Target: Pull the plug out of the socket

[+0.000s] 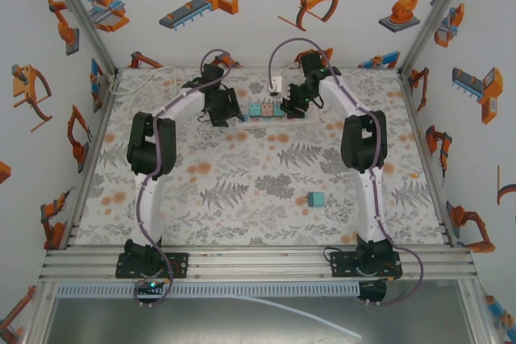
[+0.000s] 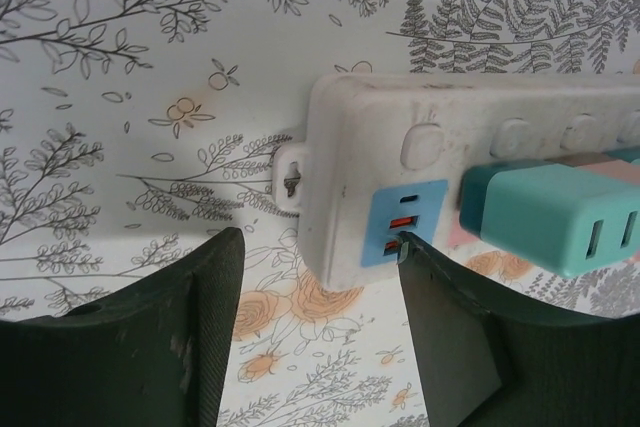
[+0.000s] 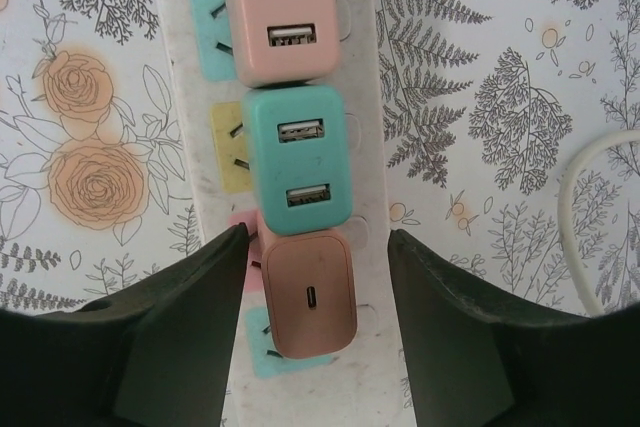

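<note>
- Sitting fully seated in its socket, the brown rounded-rectangle plastic plug is not yet pulled, so the whole extraction remains.
- It stands on the white plastic power strip, at 12 o'clock on the floral table. Its port face points up, and its long axis runs 12 to 6 in the right wrist view.
- The right claw is half-wide, flanking the plug and holding nothing.
- The left claw is half-wide around the strip's end, holding nothing, with its 3 o'clock finger touching.

Bright, even light all round, only soft shadows under the power strip, and the close wrist views look sharp.
</note>
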